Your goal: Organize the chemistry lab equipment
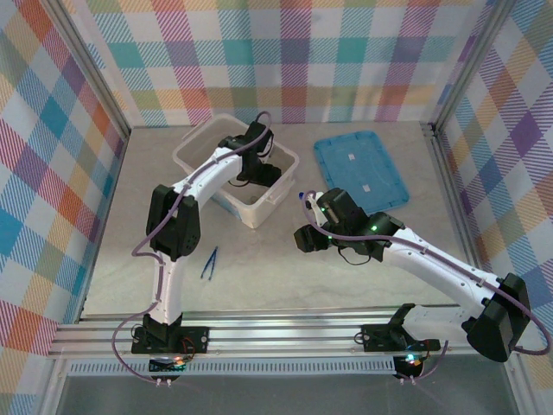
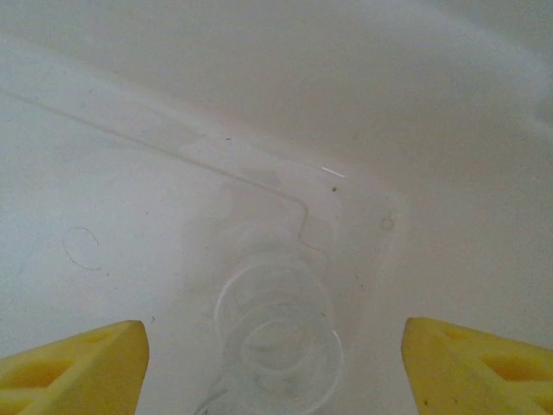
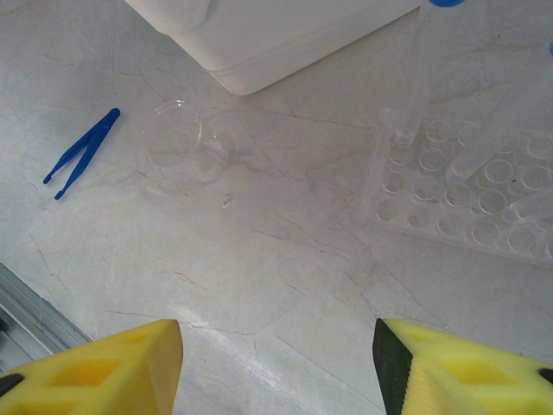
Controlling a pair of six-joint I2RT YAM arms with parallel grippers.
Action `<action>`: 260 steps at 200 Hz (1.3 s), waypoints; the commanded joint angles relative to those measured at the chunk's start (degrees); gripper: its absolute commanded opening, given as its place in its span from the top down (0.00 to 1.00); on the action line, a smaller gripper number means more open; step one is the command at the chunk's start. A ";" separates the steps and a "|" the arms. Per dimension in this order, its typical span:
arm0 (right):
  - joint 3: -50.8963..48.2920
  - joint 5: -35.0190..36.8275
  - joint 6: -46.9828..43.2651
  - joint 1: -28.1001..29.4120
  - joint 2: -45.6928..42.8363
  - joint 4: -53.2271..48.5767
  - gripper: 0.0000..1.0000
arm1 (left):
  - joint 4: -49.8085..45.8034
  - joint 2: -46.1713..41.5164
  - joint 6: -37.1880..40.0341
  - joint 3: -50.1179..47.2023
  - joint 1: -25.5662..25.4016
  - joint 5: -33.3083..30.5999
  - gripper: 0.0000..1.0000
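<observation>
Two task items lie loose on the bench (image 1: 276,285): the tweezers (image 1: 210,263), between the arm bases and the tub (image 1: 194,144), long axis running near-to-far, open tips toward the near edge; the flask (image 3: 192,143), apparently on its side, just beside the tub's corner. One clear vessel, judged the beaker (image 2: 281,361), sits on the tub floor; the left gripper (image 2: 275,333) hangs over it, jaws spread and touching neither side, which suits a deposit there. The right gripper (image 3: 276,341) hovers over bare bench, jaws spread and empty, facing tweezers and flask; judged placed for a pick. Blue-capped tubes (image 3: 417,86) stand upright in a clear rack (image 3: 484,199), so cannot roll.
</observation>
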 commanded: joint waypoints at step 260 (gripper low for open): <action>4.38 2.87 -0.91 3.68 5.78 1.03 0.39 | 3.58 -44.29 -6.81 -32.44 -14.04 -16.57 0.29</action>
